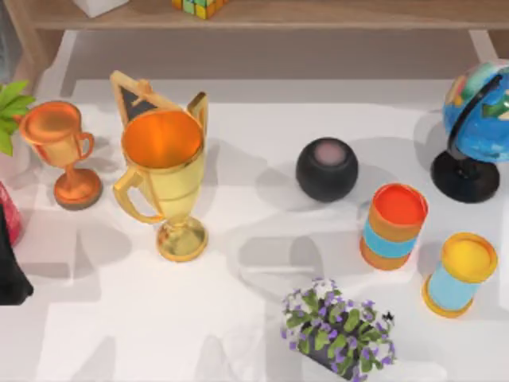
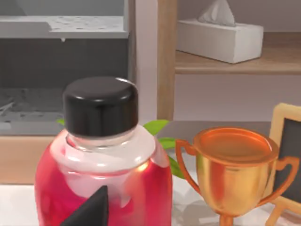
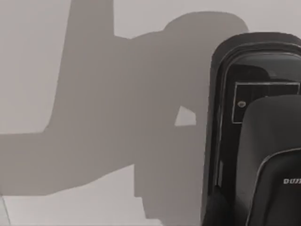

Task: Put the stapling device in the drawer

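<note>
A black stapling device (image 3: 256, 136) with a glossy body and white lettering lies on the white table, seen very close in the right wrist view. My left arm (image 1: 12, 270) is parked at the table's left edge. Its dark fingertip (image 2: 89, 209) shows just in front of a red bottle (image 2: 101, 174) with a black cap. Behind that bottle stands a grey unit with an open recess (image 2: 61, 61); I cannot tell whether it is the drawer.
A large gold trophy (image 1: 165, 179) and a small copper trophy (image 1: 64, 151) stand at the left. A black speaker (image 1: 327, 169), two cans (image 1: 394, 225) (image 1: 461, 273), a globe (image 1: 477, 131) and a flower pot (image 1: 338, 330) crowd the right. The wooden shelf (image 1: 318, 16) holds a tissue box (image 2: 221, 35).
</note>
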